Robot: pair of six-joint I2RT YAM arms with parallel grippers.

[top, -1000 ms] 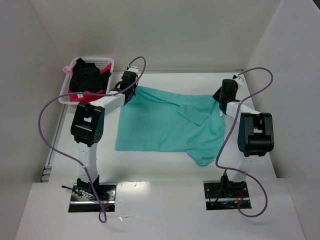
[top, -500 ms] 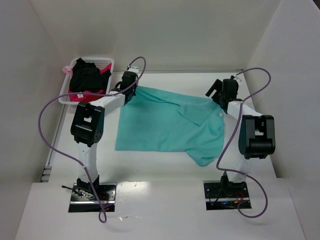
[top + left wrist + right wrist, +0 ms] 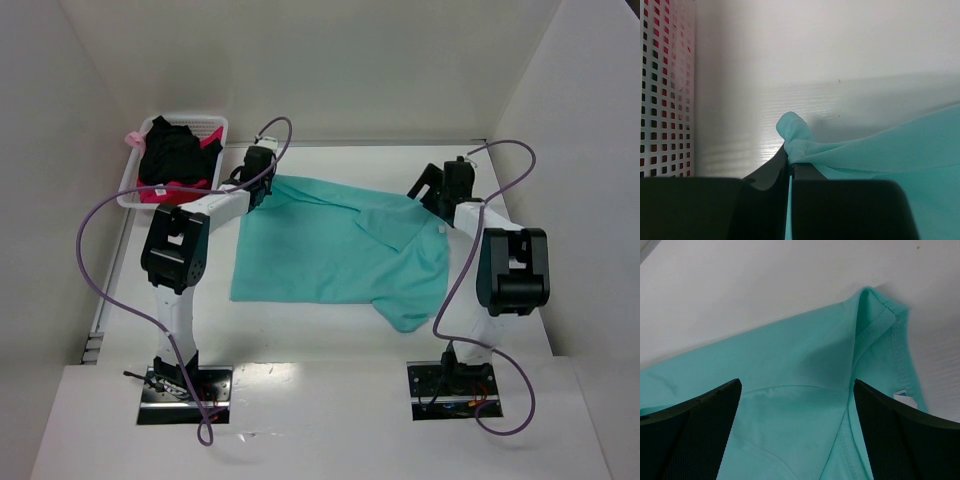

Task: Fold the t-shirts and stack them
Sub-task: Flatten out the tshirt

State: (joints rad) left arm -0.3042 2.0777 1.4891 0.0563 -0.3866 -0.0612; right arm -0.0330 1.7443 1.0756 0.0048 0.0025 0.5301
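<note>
teal shirt (image 3: 335,250) lies spread on the bench (image 3: 300,335), its long axis running left to right between the arms. left claw (image 3: 265,188) pinches its far left corner. right claw (image 3: 425,190) hangs wide just over the far right corner, by the neck label (image 3: 904,399).

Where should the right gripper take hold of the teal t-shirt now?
Probably the raised, hemmed corner of the teal t-shirt, by its white label. Come down from above with the open right gripper: that peak stands off the table and mirrors the corner the left gripper pinches.
</note>
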